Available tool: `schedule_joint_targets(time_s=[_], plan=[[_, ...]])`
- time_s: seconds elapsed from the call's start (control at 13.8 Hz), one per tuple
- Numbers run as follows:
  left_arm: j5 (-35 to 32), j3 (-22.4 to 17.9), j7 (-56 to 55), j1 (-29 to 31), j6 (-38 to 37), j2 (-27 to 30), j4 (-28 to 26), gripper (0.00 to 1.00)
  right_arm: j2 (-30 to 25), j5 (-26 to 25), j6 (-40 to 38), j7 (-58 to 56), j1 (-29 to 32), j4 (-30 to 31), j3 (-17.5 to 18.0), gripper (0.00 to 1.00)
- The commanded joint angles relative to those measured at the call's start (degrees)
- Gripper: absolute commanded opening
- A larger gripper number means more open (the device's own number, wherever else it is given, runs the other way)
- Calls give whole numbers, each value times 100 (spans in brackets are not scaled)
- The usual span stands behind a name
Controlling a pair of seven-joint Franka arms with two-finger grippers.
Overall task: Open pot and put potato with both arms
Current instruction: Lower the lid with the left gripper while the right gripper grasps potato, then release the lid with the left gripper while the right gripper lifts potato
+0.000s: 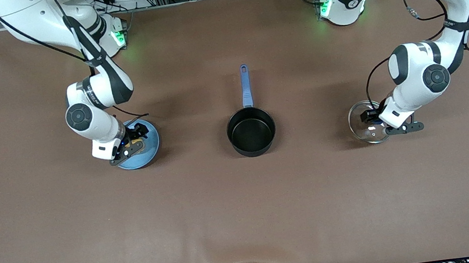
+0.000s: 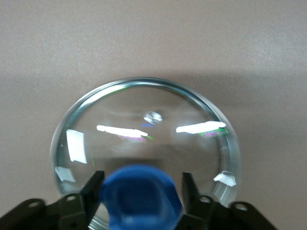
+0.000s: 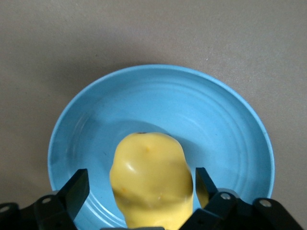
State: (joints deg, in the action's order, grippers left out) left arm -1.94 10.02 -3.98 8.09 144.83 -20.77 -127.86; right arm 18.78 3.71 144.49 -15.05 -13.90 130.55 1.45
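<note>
1. The right gripper (image 1: 132, 141) is down over the blue plate (image 1: 152, 151) at the right arm's end of the table, its open jaws straddling the potato (image 3: 151, 184), not yet clamped.
2. The pot (image 1: 251, 131) stands mid-table, uncovered and empty.
3. The lid (image 2: 144, 143) lies on the table at the left arm's end; the left gripper (image 2: 139, 191) stands parted around its knob (image 2: 139, 196), releasing it. The potato's transfer remains.

Potato (image 3: 152, 179) partly cut off below

A robotics lab: two bench-mounted arms (image 1: 94, 100) on a brown-covered table (image 1: 244, 202), aluminium framing above.
</note>
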Motion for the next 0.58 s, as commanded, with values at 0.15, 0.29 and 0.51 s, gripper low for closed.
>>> schedule_joint_targets(time_s=[0.15, 0.29, 0.51], plan=[[-96, 35, -6, 18, -409, 389, 593, 100, -41, -72, 572, -649, 19, 128, -22, 0], [-105, 26, 2, -9, -1627, 460, 1505, 100, -68, -37, 493, -483, 19, -29, -13, 0], [-96, 26, 38, 0, -3141, 538, 2816, 100, -112, 7, -740, 122, -69, -870, 22, 0]])
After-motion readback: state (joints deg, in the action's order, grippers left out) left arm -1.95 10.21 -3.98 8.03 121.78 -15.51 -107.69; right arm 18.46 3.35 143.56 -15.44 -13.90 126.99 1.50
